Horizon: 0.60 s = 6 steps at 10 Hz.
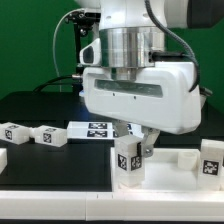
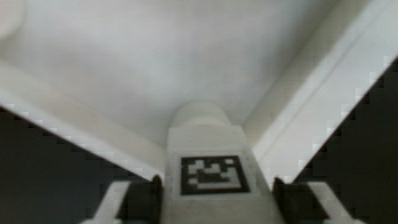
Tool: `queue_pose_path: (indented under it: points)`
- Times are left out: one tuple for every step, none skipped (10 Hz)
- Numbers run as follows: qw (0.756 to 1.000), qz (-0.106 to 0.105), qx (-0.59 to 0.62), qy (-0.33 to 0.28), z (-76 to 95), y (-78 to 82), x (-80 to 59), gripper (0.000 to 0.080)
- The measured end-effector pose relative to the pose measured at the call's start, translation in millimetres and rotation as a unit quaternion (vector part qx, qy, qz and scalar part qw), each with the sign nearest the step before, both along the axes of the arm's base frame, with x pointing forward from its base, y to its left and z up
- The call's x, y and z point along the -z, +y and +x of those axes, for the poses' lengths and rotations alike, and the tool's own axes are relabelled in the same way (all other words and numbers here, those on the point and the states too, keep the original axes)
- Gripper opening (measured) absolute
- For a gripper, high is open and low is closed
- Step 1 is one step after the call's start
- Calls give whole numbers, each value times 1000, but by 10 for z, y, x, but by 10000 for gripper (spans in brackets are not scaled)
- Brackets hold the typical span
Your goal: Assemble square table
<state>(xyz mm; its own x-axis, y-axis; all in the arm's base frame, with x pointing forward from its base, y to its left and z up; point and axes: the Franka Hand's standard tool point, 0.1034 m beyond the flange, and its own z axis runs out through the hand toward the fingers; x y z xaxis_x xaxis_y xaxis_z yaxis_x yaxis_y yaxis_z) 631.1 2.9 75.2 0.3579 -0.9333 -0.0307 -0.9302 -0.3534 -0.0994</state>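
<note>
My gripper is shut on a white table leg that bears a black-and-white tag. It holds the leg upright over the near part of the white square table top. In the wrist view the leg sits between my two fingers, and my gripper is closed on its sides. The rimmed table top fills the background there. Whether the leg touches the top is hidden. Two loose legs lie at the exterior view's left. Another leg stands at the right.
The marker board lies flat on the black table behind the gripper. The big white arm body hides the middle of the scene. A green wall stands at the back.
</note>
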Motion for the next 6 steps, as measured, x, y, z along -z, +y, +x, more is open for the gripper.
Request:
queue_pose_path:
  points:
    - [997, 12, 80, 7, 27, 14, 2, 288]
    - [986, 26, 165, 11, 39, 41, 3, 288]
    - [967, 41, 250, 17, 46, 73, 1, 288]
    - [947, 53, 317, 20, 62, 81, -9, 288]
    - [947, 53, 317, 21, 54, 80, 2, 288]
    - [950, 52, 308, 20, 51, 79, 6, 288]
